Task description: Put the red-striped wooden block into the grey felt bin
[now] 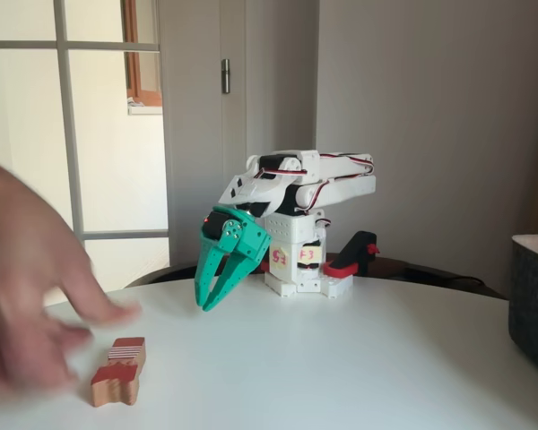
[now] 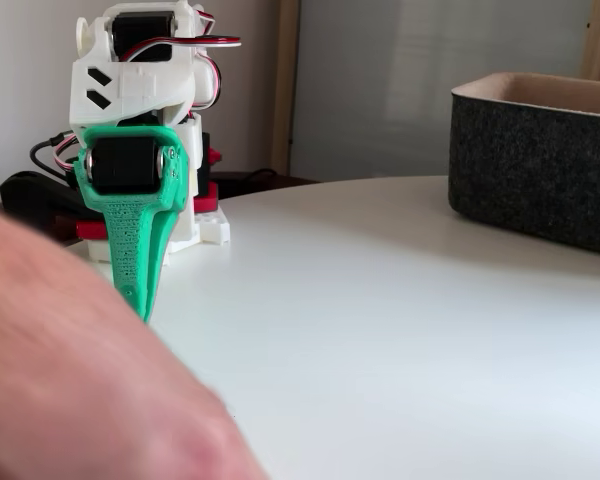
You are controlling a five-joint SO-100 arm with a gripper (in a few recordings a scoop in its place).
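A round white table [image 1: 359,358] fills the foreground. Behind it at twelve o'clock stands a grey wall [image 1: 430,116]; at ten o'clock, a bright glazed door [image 1: 72,116] admits daylight.

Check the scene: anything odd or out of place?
Yes: a person's hand, blurred, is in the workspace right beside the red-striped wooden block on the table. The green claw hangs folded near the arm's base, holding nothing. The grey felt bin stands upright.

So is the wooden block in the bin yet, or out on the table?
Out. The block lies on the white table beside a person's hand, far from the bin; the gripper holds nothing.
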